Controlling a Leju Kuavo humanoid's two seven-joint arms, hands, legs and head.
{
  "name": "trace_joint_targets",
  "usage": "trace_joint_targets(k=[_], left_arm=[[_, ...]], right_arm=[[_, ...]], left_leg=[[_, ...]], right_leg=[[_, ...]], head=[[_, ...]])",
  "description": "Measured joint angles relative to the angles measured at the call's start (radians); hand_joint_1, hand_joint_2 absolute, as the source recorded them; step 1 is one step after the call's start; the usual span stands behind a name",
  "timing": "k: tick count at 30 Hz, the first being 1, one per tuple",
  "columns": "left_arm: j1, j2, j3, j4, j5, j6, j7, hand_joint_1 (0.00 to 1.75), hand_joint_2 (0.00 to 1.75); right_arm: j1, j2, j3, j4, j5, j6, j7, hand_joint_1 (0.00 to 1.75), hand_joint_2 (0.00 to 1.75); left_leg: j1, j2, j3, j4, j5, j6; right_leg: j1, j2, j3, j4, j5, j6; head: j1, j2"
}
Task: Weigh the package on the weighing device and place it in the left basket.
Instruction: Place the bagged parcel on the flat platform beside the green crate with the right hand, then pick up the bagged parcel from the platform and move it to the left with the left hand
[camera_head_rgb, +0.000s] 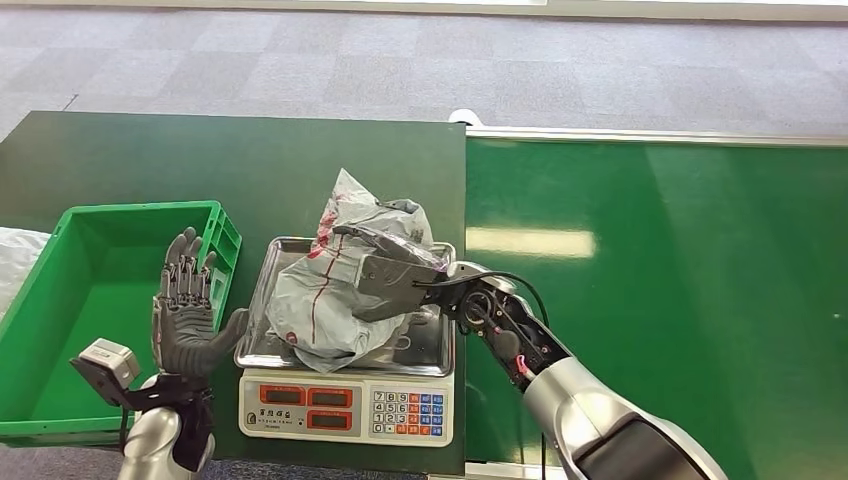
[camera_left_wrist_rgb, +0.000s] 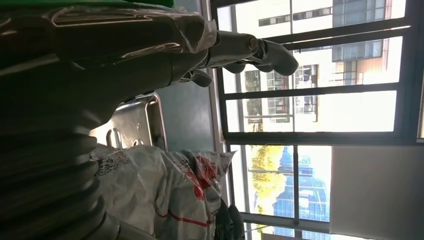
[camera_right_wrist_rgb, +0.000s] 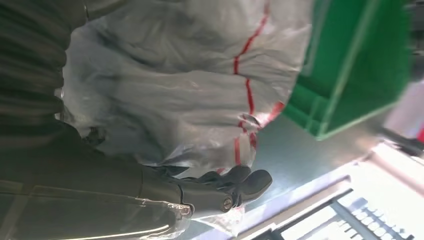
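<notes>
Package (camera_head_rgb: 335, 290) lies on scale (camera_head_rgb: 348, 400) — right hand (camera_head_rgb: 395, 275) open on it; left hand (camera_head_rgb: 186, 310) beside scale, fingers spread, empty.

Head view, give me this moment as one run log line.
package: on scale tray | right hand: on package | left hand: open, beside scale | green basket: empty

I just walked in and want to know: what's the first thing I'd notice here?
The crumpled grey plastic package with red print, sitting on the steel pan of the white weighing scale at the front of the dark green table. The robot's right hand rests on the package, while its left hand is raised with fingers spread beside the green plastic basket.
</notes>
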Motion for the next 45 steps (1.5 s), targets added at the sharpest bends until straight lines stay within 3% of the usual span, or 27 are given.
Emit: trace_joint_targets(k=[4, 11, 18, 23, 36, 45], left_arm=[[0.004, 0.001, -0.001, 0.002, 0.0, 0.009, -0.006, 0.0, 1.75], [0.053, 0.001, 0.003, -0.053, -0.002, 0.006, -0.007, 0.0, 1.75], [0.066, -0.006, 0.005, -0.078, -0.025, -0.034, -0.007, 0.0, 1.75], [0.046, -0.011, -0.001, -0.078, -0.041, -0.044, -0.007, 0.0, 1.75], [-0.01, -0.016, -0.043, -0.051, -0.039, -0.121, -0.007, 0.0, 1.75], [-0.06, 0.0, -0.134, -0.033, -0.295, -0.063, 0.056, 0.0, 1.75]], right_arm=[[0.009, -0.007, -0.042, -0.027, -0.065, -0.035, -0.024, 0.0, 1.75], [0.045, -0.017, -0.099, -0.101, -0.007, -0.356, -0.01, 0.0, 1.75], [0.202, -0.02, -0.199, -0.248, -0.025, -0.509, -0.116, 0.0, 1.75], [0.294, -0.026, -0.25, -0.361, -0.034, -0.522, -0.145, 0.0, 1.75], [0.389, -0.032, -0.324, -0.542, -0.08, -0.513, -0.215, 0.0, 1.75], [0.469, -0.031, -0.384, -0.624, -0.18, -0.456, -0.209, 0.0, 1.75]], left_leg=[[0.0, 0.0, 0.0, 0.0, 0.0, 0.0], [0.0, 0.0, 0.0, 0.0, 0.0, 0.0], [0.0, 0.0, 0.0, 0.0, 0.0, 0.0], [0.0, 0.0, 0.0, 0.0, 0.0, 0.0], [0.0, 0.0, 0.0, 0.0, 0.0, 0.0], [0.0, 0.0, 0.0, 0.0, 0.0, 0.0]], right_leg=[[0.0, 0.0, 0.0, 0.0, 0.0, 0.0], [0.0, 0.0, 0.0, 0.0, 0.0, 0.0], [0.0, 0.0, 0.0, 0.0, 0.0, 0.0], [0.0, 0.0, 0.0, 0.0, 0.0, 0.0], [0.0, 0.0, 0.0, 0.0, 0.0, 0.0], [0.0, 0.0, 0.0, 0.0, 0.0, 0.0]], head=[[0.0, 0.0], [0.0, 0.0], [0.0, 0.0], [0.0, 0.0], [0.0, 0.0], [0.0, 0.0]])
